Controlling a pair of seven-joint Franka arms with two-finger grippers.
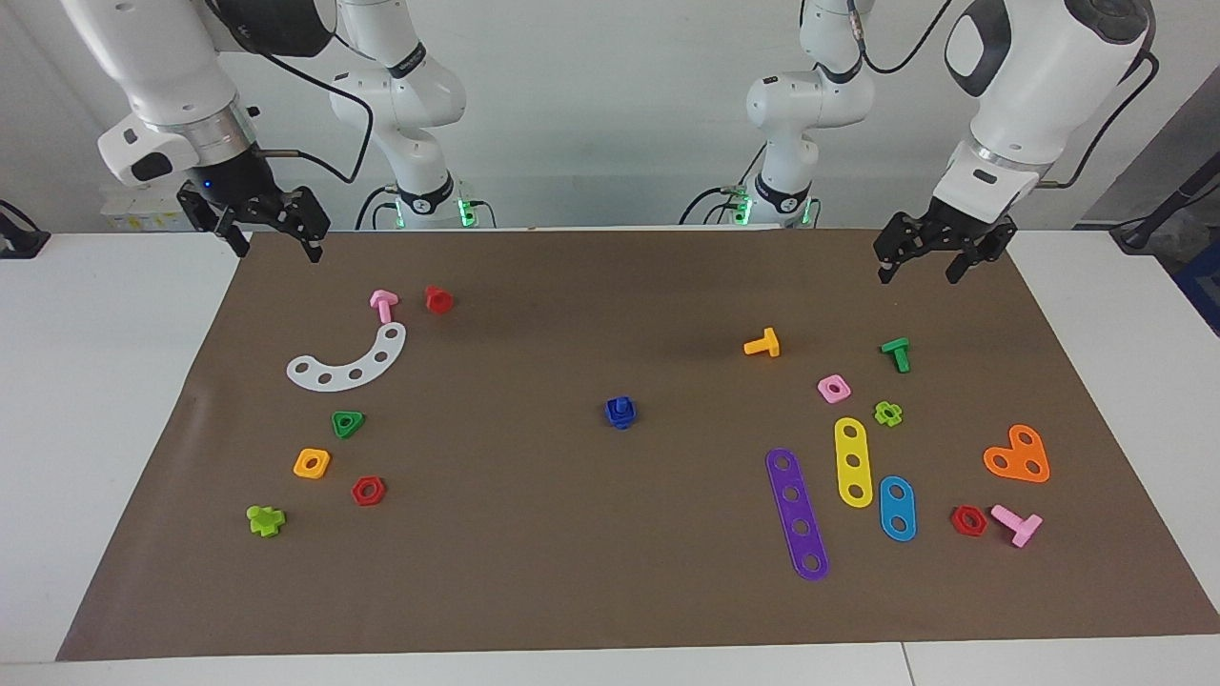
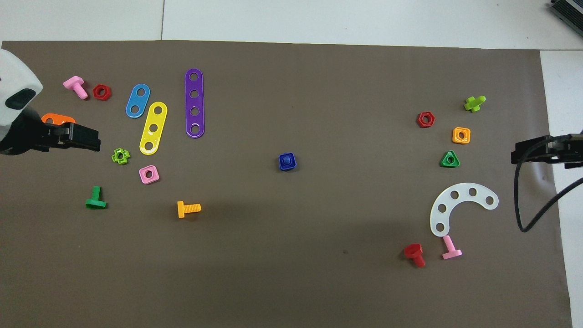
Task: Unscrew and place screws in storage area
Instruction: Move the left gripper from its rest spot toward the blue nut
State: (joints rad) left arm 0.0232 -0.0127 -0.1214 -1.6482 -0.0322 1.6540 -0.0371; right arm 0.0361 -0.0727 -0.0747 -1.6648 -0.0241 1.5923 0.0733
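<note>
The dark-blue bolt with its blue square nut (image 1: pixel 620 412) stands assembled on the brown mat (image 1: pixel 610 591), near the middle; it also shows in the overhead view (image 2: pixel 287 161). My left gripper (image 1: pixel 923 271) is open and empty, up in the air over the mat's edge at the left arm's end; in the overhead view (image 2: pixel 84 138) it covers part of an orange plate. My right gripper (image 1: pixel 274 246) is open and empty, raised over the mat's corner at the right arm's end, and also shows in the overhead view (image 2: pixel 528 152). Both are well apart from the blue bolt.
Toward the left arm's end lie an orange bolt (image 1: pixel 762 344), a green bolt (image 1: pixel 896 353), purple (image 1: pixel 797 514), yellow (image 1: pixel 853 461) and blue (image 1: pixel 897 508) strips, an orange heart plate (image 1: pixel 1018 455) and small nuts. Toward the right arm's end lie a white curved plate (image 1: pixel 348 362), a green triangular nut (image 1: pixel 348 423), pink and red bolts and nuts.
</note>
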